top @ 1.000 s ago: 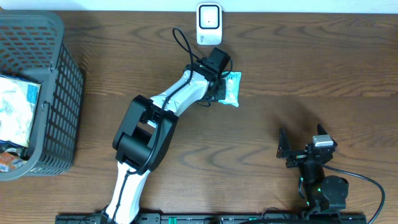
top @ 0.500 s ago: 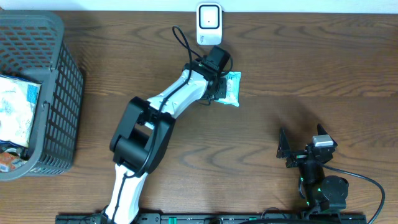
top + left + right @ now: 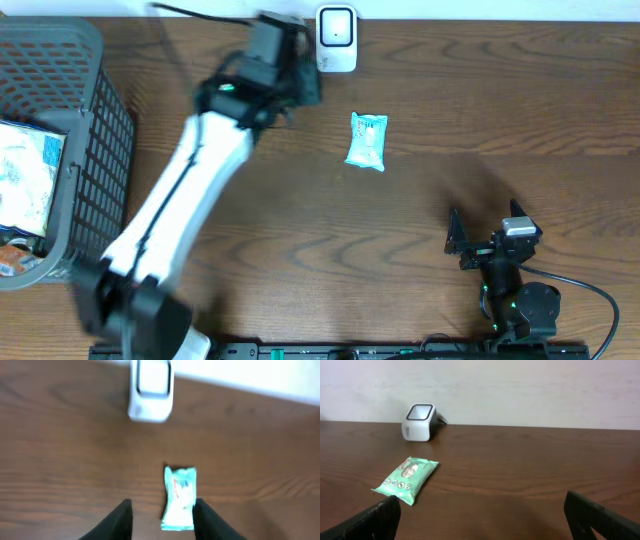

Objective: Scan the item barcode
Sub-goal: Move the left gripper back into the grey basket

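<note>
The item, a pale green packet (image 3: 367, 140), lies flat on the wooden table, a little below the white barcode scanner (image 3: 336, 38) at the back edge. My left gripper (image 3: 300, 75) is blurred with motion, up and to the left of the packet, beside the scanner. In the left wrist view its dark fingers (image 3: 120, 520) stand apart, and the packet (image 3: 180, 497) lies on the table beyond them, not held, with the scanner (image 3: 150, 390) farther off. My right gripper (image 3: 485, 240) rests open at the front right. Its wrist view shows the packet (image 3: 406, 480) and the scanner (image 3: 420, 422) far off.
A dark grey mesh basket (image 3: 100, 60) holding several packaged goods stands at the left edge of the table. The left arm's white and black links stretch diagonally from the front left toward the scanner.
My left gripper has let go of the packet and swung up and to the left, away from it. The packet stays where it lay. The right arm has not moved.
</note>
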